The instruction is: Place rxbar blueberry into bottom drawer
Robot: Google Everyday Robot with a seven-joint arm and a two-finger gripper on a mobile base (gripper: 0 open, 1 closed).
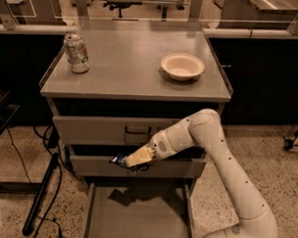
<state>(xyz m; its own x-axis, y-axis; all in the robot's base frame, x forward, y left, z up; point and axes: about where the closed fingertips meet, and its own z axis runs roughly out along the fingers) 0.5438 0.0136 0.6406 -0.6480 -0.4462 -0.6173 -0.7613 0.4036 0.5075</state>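
The robot's hand (132, 160) is in front of the grey cabinet, at the top edge of the middle drawer (179, 167). Its two yellow fingers (140, 155) are pinching the rxbar blueberry (118, 161). The dark blue bar sticks out to the left of the fingertips. It is up in the air and does not touch anything else.

The bottom drawer (136, 216) is pulled out right under the hand. Its flat grey floor is bare, with thin walls on the left and right sides. There is open room between the bar and the drawer floor.

The white arm (221, 162) bends in from the right side, past the right edge of the cabinet.

The top drawer (99, 129) is closed. Up on the worktop (131, 52), a soda can (76, 53) stands near the left edge. A pale bowl (182, 67) sits near the right edge. They are well apart.
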